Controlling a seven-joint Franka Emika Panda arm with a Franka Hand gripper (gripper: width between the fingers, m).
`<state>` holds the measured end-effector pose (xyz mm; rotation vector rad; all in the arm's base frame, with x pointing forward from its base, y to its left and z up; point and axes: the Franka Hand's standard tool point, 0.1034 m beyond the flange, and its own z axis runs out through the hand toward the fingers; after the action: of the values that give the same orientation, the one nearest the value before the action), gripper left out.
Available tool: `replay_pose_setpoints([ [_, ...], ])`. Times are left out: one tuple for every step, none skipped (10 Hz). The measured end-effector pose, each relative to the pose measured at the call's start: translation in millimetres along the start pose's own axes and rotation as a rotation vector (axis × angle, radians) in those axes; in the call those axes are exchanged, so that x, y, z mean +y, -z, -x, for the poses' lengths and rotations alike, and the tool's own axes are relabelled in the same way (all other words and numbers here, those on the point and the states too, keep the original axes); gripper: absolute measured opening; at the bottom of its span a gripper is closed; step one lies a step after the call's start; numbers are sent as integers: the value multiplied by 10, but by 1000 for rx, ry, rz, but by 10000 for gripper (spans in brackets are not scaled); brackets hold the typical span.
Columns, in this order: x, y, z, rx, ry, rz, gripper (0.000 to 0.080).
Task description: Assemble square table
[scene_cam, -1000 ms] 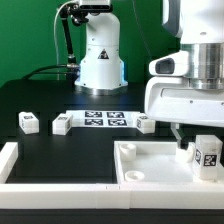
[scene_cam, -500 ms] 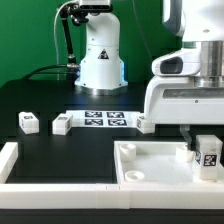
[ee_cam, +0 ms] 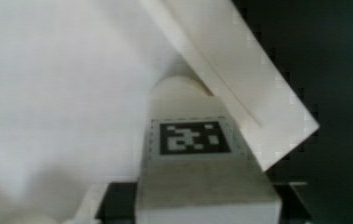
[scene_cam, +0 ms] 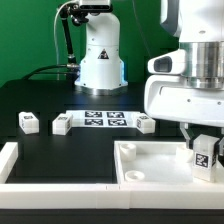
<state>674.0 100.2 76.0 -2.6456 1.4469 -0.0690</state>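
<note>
- Looking at the claw [scene_cam: 205,146] first: I see it closed on a leg [scene_cam: 208,155], with one finger on each side and no gap at the grip.
- The wrist view shows the same hold. The leg [ee_cam: 192,150] sits between two dark fingers [ee_cam: 112,203], with its square tag facing the camera.
- I see the held leg upright, inside the top [scene_cam: 150,151], at the corner on the exterior view's right and on the near side.
- From the wrist, the raised rim of the top [ee_cam: 244,75] runs diagonally just beside the leg, which is tucked into the angle it makes with the floor of the top.
- I cannot tell whether the leg's lower end touches the floor of the top or the corner socket.
- The top lies flat on the black surface [scene_cam: 40,100], at the near side on the exterior view's right.
- Three loose legs [scene_cam: 62,125] lie on the black surface beyond the top. Two are toward the exterior view's left and one is at the other end of the marker board [scene_cam: 105,119].
- The marker board lies flat between those legs, well apart from the claw.
- A low wall [scene_cam: 12,160] borders the near edge and the exterior view's left.
- The arm base [scene_cam: 100,55] stands at the far side.
</note>
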Motion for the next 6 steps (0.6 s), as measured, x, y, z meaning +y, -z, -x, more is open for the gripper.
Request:
replay_pose_setpoints([
  [-9,-3,20,-24,-213,-12,293],
  [-13,5,9,-57,-400,-31,293],
  [13,40,-46,-98,-494,-53,294],
  [32,53,-61,-108,-580,-52,294],
  [35,32,-46,-108,-593,-48,294],
  [39,28,-50,-106,-573,-48,304],
])
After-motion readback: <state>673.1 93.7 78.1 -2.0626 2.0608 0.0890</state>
